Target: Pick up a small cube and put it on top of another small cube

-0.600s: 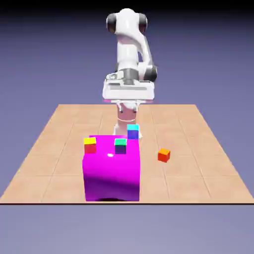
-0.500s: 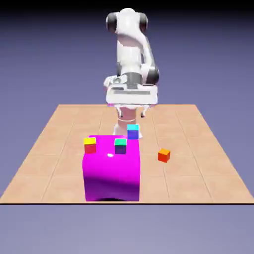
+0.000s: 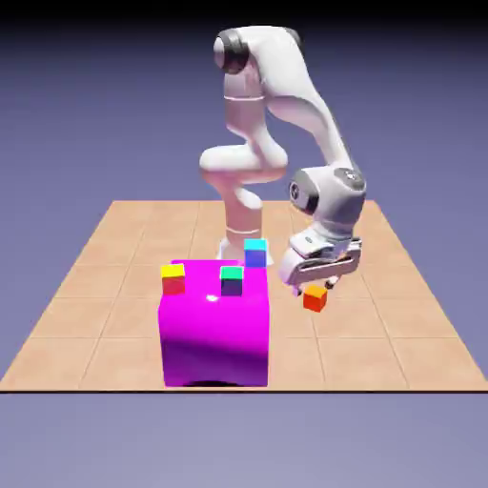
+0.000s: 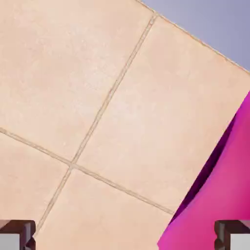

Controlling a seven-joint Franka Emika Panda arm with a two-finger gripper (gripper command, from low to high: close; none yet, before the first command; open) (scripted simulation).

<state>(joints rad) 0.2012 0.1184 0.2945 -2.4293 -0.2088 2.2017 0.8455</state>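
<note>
The small orange-topped cube (image 3: 315, 299) is sitting on the tiled table (image 3: 410, 357) just beside the claw (image 3: 314, 288), showing right under its fingertips in the exterior view. The claw is hanging open, its two fingers standing wide apart, and it is gripping nothing. The hand view is showing only bare tile between the tips, with the magenta block (image 3: 215, 329) filling the lower right corner, so the cube is not appearing there and its exact place between or beyond the fingers I cannot tell. Farther out, toward the exterior view's left of the claw, the cyan-topped blue cube (image 3: 255, 254) is showing nearest, then the green-topped cube (image 3: 232, 282), then the yellow-topped red cube (image 3: 172, 280) well apart; these are appearing against or next to the big block, and whether they are resting on it I cannot tell. The robot's arm (image 3: 326, 124) is reaching down behind the claw. The step in hand, as I am judging it, is lining up for the pick, with lifting and stacking both waiting. The next move is calling for centring the open fingers over the orange-topped cube, matching its turned sides, lowering around it and only then closing. A poorly centred descent would be risking a tip landing on the cube's top or nudging it away.
</note>
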